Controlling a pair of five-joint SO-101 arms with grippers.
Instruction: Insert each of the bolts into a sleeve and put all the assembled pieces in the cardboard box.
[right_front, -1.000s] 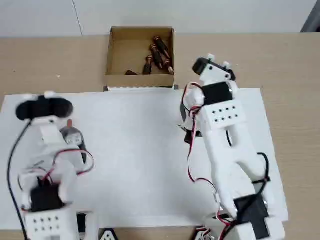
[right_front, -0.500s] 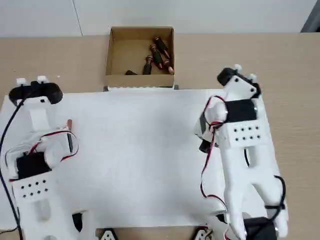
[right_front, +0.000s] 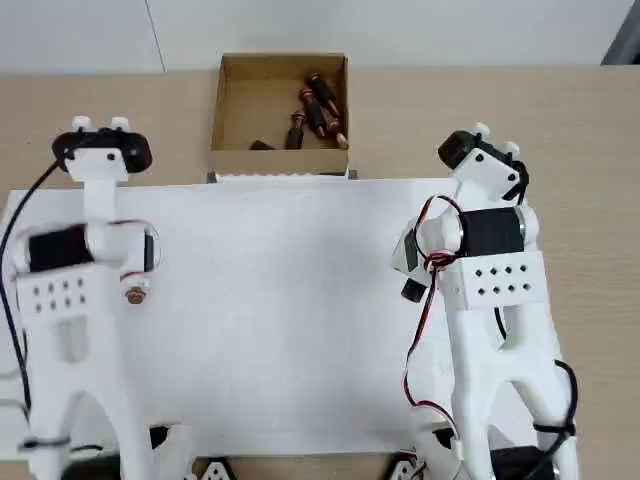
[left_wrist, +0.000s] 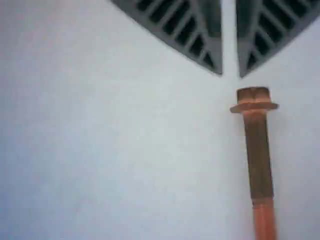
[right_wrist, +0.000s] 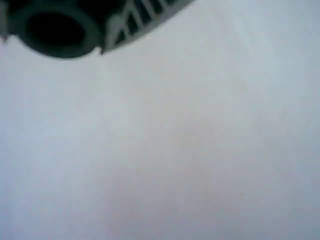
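Well off to the near left of the cardboard box (right_front: 250, 105), the left tool (left_wrist: 230, 72) hung over the white sheet (right_front: 280, 300) on the surface (right_front: 580, 120), jaws almost together with only a slit between, gripping nothing. The bolt (left_wrist: 256, 150) lay flat just past the tips, head toward them, its long axis running away nearly in line with the slit. A grasp would likely need the jaws opened wider. Assembled pieces (right_front: 318, 105) lay inside the box. To the box's near right stood the right tool (right_front: 408, 268), much farther from the bolt; I could not tell whether it was open or closed.
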